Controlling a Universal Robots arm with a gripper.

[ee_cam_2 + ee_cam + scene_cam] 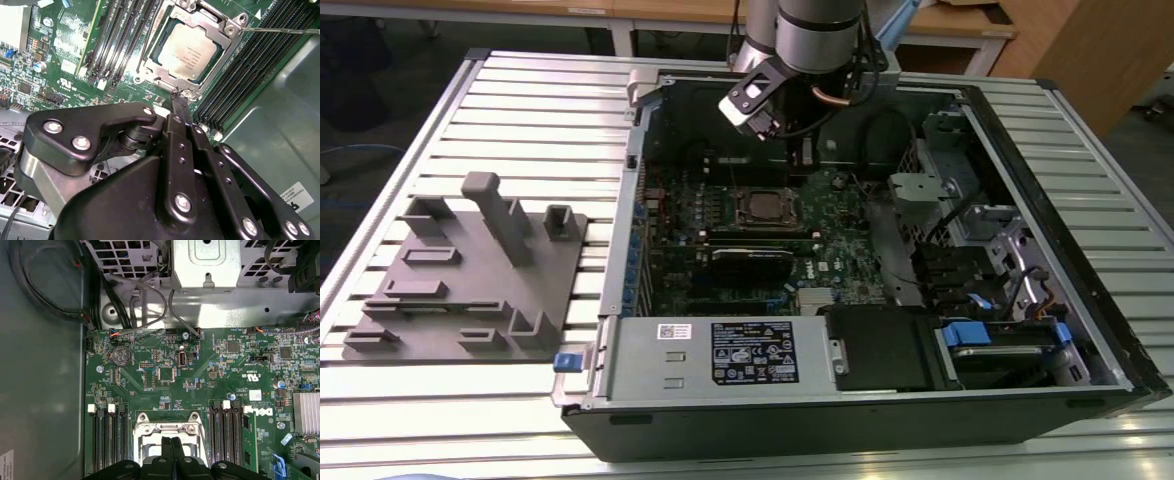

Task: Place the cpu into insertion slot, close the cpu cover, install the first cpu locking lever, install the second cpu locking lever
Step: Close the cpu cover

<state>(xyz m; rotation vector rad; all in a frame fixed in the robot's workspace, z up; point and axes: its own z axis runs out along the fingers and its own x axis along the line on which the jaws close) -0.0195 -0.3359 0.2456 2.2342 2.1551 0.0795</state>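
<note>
Black-and-white label [750, 353] lay well apart from gripper [178, 99], print left unread. Fingers were pressed together, pinching nothing. Just past the tips, cpu [190, 49] sat in insertion slot [150, 70], framed by cpu cover [206, 16].

Black two-finger gripper [177, 102] hides near corner of silver square-frame cpu cover [155, 70]. First wrist view: cover under the gripper cut off at edge. Thin silver wire lever [280, 30] beyond gripper runs out of shot.

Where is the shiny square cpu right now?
In the second wrist view, the cpu lies in the square window of the cpu cover, between rows of long black memory slots and close to the gripper.
</note>
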